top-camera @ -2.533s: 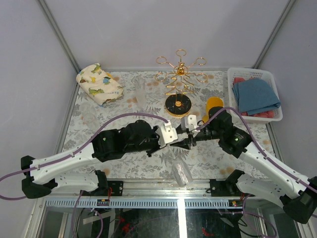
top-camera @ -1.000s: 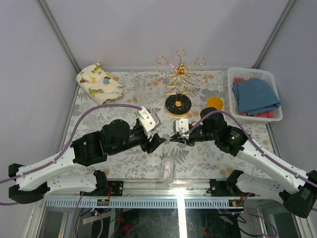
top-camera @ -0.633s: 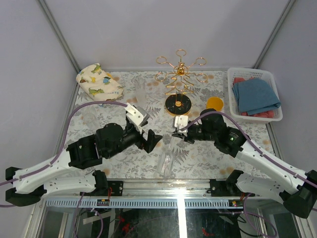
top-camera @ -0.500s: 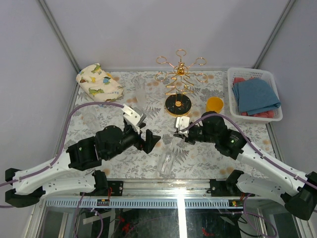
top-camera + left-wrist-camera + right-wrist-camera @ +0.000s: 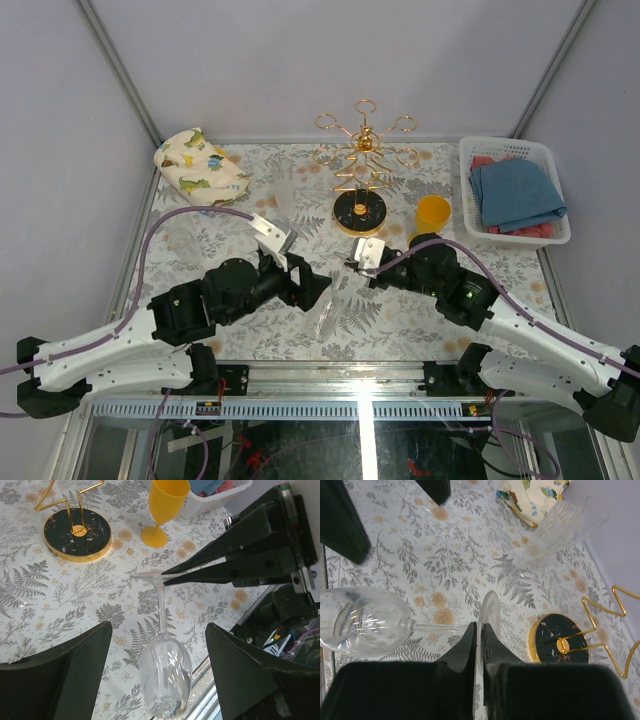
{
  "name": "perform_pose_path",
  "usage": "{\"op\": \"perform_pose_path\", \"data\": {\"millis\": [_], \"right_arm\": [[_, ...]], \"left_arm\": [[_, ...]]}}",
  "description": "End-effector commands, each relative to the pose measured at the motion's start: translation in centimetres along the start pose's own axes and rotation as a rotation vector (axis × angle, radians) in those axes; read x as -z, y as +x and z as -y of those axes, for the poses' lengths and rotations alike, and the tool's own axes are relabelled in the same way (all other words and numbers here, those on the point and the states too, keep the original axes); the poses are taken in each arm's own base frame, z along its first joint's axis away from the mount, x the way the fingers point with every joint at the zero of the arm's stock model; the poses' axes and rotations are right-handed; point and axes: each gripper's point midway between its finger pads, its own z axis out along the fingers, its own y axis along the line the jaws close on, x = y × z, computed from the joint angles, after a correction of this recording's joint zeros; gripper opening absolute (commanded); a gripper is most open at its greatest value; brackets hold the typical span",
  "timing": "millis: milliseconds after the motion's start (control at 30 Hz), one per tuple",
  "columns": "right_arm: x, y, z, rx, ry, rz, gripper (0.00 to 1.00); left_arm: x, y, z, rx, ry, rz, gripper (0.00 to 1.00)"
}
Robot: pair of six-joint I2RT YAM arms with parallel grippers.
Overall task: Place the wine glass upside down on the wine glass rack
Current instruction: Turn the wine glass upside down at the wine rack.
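Left wrist view: clear wine glass (image 5: 165,672) hangs bowl-down.
Right gripper (image 5: 167,576): tapered black fingers pinched on its flat foot.
Left gripper (image 5: 308,283): jaws apart, flanking bowl.
Wine glass rack (image 5: 362,165): gold wire, black disc base, 12 o'clock.

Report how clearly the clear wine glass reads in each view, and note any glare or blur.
Top external: the wine glass nearly dissolves into the patterned tablecloth, showing only faint outlines. Left wrist: stem and bowl are sharp, with white glints on the bowl. Right wrist: the bowl carries bright streaky reflections; the right pincer in the foreground looks slightly soft.
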Motion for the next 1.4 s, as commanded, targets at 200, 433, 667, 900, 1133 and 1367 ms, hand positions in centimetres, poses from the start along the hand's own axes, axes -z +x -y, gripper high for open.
{"op": "perform_pose_path", "data": {"millis": [200, 433, 667, 900, 1133, 1367], "right_arm": [[1.5, -7.1, 1.7, 0.083, 0.124, 0.213, 0.00], [2.3, -8.3, 1.6, 0.099, 0.118, 0.251, 0.00], [2.7, -9.3, 1.5, 0.094, 0.115, 0.301, 0.00], [3.6, -10.4, 1.3, 0.083, 0.113, 0.352, 0.00], [4.1, -10.7, 0.6, 0.073, 0.085, 0.380, 0.00], [4.2, -11.1, 0.3, 0.052, 0.074, 0.415, 0.00]], "left_arm": [[-2.3, 0.3, 2.0, 0.040, 0.057, 0.003, 0.62], [-2.9, 0.8, 2.4, 0.050, 0.071, -0.013, 0.55], [-3.5, 1.5, 2.8, 0.058, 0.084, -0.027, 0.47], [-3.8, 2.2, 2.7, 0.060, 0.080, -0.035, 0.42], [-3.9, 1.9, 3.1, 0.057, 0.104, -0.029, 0.35], [-3.8, 1.6, 3.7, 0.054, 0.137, -0.019, 0.27]]}}
